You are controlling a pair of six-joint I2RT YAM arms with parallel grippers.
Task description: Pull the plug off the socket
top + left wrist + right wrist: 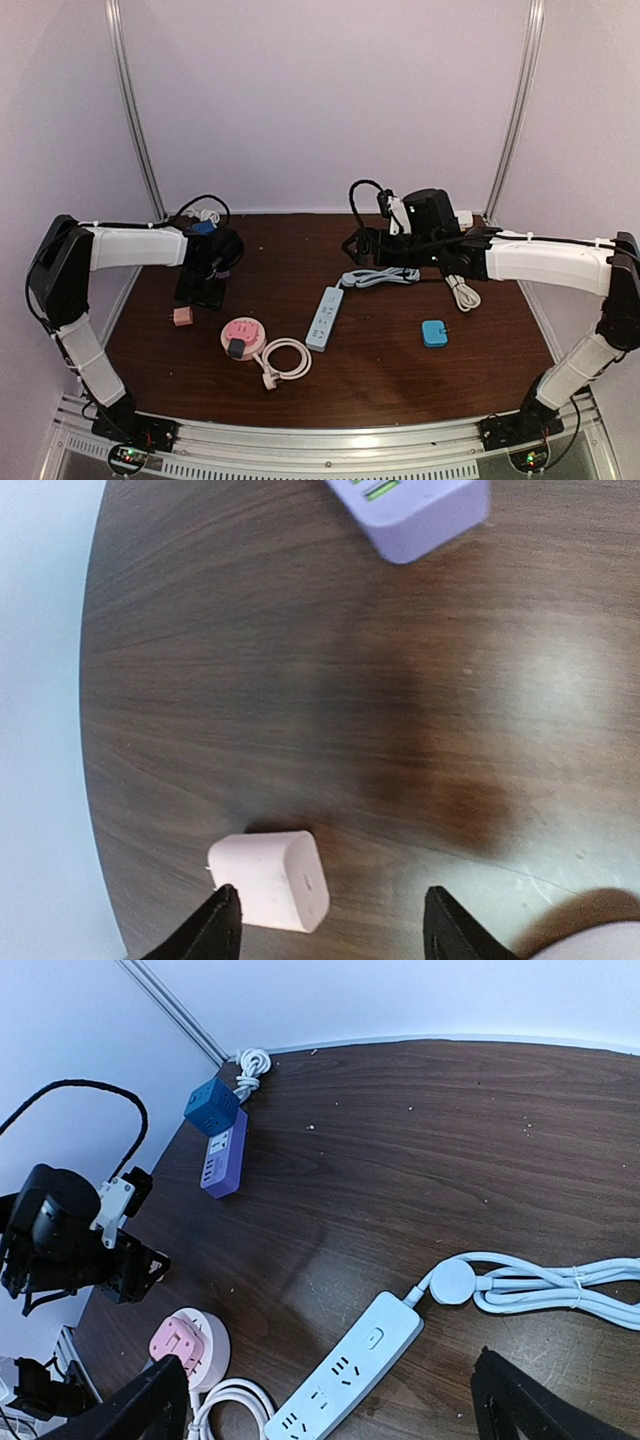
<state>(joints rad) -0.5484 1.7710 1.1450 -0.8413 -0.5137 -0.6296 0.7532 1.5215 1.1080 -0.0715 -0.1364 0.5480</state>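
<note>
White cord [285,358] lies coiled nearest the arms on the dark wooden table [400,385]. It runs to a round pink socket [243,333] just beside it, and a dark piece sits on the socket's near edge. Well apart to the right lies a small blue block [434,333]. Left of the socket and apart from it, a small pink plug [183,316] lies on the bare wood, in no socket. The left claw [330,920] hangs over it with its jaws spread wider than the plug. In the left wrist view the plug lies by one fingertip [215,930] with a clear gap to the other. Whether it touches that fingertip I cannot tell. A white power strip [325,318] lies mid-table, with its cord bundle [380,277] behind it. Above that bundle the right claw [328,1380] is wide and holds nothing. At the far left corner sit a purple power strip [224,1152] and a blue cube [212,1106].
</note>
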